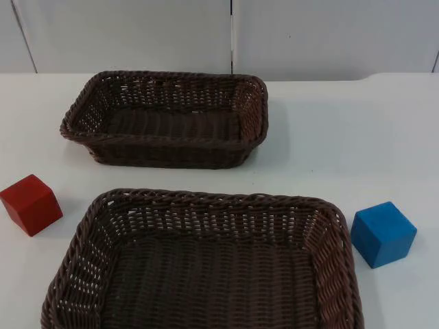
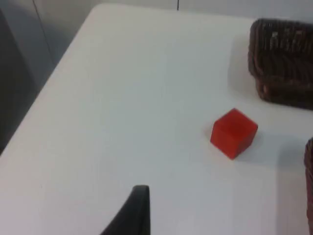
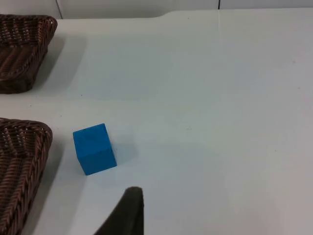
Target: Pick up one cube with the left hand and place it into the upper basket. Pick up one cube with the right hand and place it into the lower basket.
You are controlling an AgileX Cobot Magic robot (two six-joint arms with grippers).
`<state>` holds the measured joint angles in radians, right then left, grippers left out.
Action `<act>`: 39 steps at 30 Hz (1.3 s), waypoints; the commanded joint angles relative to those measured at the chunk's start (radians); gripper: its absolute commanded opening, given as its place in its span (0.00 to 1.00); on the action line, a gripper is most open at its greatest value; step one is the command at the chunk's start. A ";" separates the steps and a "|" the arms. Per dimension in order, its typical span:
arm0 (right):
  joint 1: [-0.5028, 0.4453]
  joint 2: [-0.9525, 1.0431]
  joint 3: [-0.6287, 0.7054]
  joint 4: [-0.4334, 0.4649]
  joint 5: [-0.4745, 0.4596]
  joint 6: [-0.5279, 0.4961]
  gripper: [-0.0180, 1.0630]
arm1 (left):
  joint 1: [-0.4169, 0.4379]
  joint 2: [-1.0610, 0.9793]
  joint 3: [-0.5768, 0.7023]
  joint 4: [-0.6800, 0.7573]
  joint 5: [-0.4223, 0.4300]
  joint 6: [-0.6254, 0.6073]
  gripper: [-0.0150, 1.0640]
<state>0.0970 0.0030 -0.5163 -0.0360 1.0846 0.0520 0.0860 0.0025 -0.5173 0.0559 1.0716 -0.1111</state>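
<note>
The red cube [image 1: 31, 204] sits on the white table [image 1: 329, 137] at nine o'clock from the lower wicker basket [image 1: 206, 205], just beside that basket's rim but apart from it. The blue cube [image 1: 383, 234] lies at three o'clock of the same basket, near its rim, not touching. The upper wicker basket [image 1: 164, 147] stands at twelve o'clock, near the grey partition wall [image 1: 137, 34]. Both baskets hold nothing. No writing can be read on any of them.

The left gripper's fingertip [image 2: 132, 210] hangs over bare table short of the red cube [image 2: 234, 133]; the right gripper's fingertip [image 3: 124, 213] hangs near the blue cube [image 3: 94, 149]. Whether either claw is open cannot be told; neither holds anything.
</note>
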 commanded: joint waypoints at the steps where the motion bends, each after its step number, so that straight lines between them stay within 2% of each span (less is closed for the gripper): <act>1: -0.003 -0.003 -0.001 -0.003 -0.006 -0.002 0.98 | 0.003 -0.003 -0.030 -0.014 -0.024 0.001 0.99; 20: -0.003 -0.003 -0.001 -0.003 -0.006 -0.002 0.98 | 0.003 0.050 -0.046 -0.032 -0.084 0.020 0.99; 28: -0.003 -0.003 -0.001 -0.003 -0.006 -0.002 0.98 | 0.003 0.069 -0.046 -0.050 -0.138 0.025 0.99; 39: -0.003 -0.003 -0.001 -0.003 -0.006 -0.002 0.98 | 0.003 0.244 -0.046 -0.056 -0.215 0.032 0.99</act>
<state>0.0970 0.0030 -0.5163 -0.0360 1.0846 0.0520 0.0860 0.2238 -0.5585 0.0125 0.8794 -0.0824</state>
